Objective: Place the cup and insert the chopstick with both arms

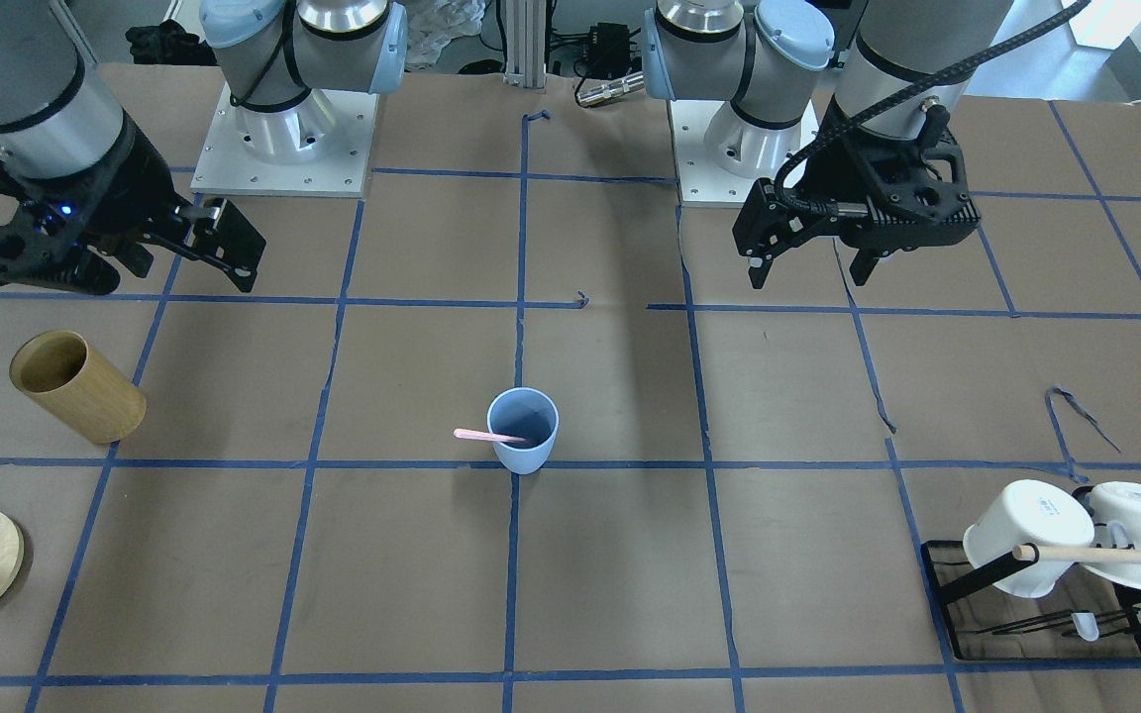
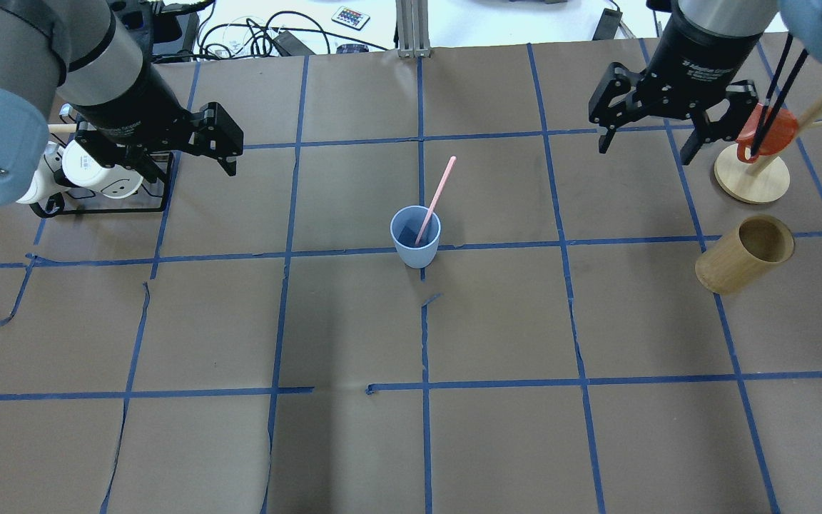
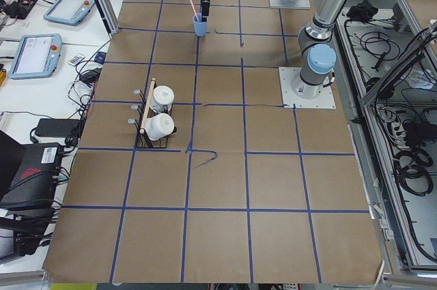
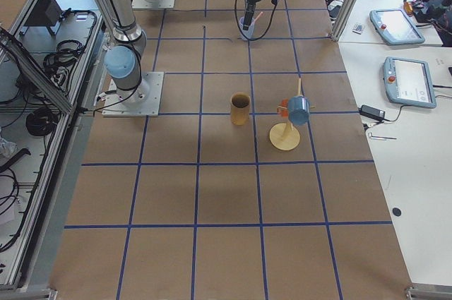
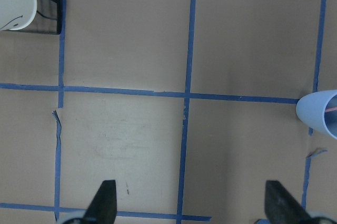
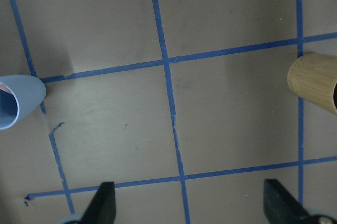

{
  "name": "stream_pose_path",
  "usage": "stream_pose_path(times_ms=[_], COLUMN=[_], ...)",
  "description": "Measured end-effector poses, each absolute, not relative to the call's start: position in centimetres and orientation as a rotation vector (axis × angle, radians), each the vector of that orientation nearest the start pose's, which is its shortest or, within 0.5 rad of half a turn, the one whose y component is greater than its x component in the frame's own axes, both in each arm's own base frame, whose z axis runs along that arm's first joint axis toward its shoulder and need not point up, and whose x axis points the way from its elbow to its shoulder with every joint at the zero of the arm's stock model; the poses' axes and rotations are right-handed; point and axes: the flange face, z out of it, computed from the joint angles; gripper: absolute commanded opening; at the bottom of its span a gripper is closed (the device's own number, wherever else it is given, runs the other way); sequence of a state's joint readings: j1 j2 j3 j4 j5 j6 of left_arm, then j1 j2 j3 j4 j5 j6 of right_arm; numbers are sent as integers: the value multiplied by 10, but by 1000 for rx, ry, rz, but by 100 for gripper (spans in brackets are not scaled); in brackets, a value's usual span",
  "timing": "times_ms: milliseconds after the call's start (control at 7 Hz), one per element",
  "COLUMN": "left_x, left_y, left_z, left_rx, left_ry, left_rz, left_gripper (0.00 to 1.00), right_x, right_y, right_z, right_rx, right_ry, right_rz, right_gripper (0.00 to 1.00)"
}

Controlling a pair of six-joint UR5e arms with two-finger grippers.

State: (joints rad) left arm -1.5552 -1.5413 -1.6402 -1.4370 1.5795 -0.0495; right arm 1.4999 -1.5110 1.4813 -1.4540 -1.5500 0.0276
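Observation:
The light blue cup [image 2: 415, 239] stands upright on the table's middle, on a blue tape crossing; it also shows in the front view [image 1: 522, 431]. One pale pink chopstick [image 2: 436, 196] stands in it, leaning over the rim [image 1: 486, 435]. My left gripper [image 2: 190, 171] is open and empty, raised over the table well to the cup's left [image 1: 808, 279]. My right gripper [image 2: 645, 153] is open and empty, raised well to the cup's right [image 1: 184, 272]. The cup's edge shows in the left wrist view [image 5: 318, 113] and the right wrist view [image 6: 18, 103].
A tan wooden cylinder [image 2: 745, 255] stands under the right arm's side. A round wooden stand with a red mug [image 2: 752, 175] is beyond it. A black rack with white mugs [image 2: 90, 168] and a wooden rod sits beside the left gripper.

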Motion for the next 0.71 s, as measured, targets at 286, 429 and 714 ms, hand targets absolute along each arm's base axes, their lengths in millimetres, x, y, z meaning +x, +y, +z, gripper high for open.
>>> stream_pose_path(times_ms=[286,429,714], left_x=[-126,-127,-126], left_y=[-490,-491,-490], left_z=[482,481,481], left_rx=[-101,-106,-109], left_ry=[3130,3134,3132], left_rz=[-149,-146,-148], left_gripper=[100,100,100], right_x=[105,116,138], right_y=[-493,-483,-475], right_z=[513,515,505], right_rx=[-5,-70,-146], right_ry=[3135,3142,3148], right_rz=[106,108,133], right_gripper=[100,100,100])
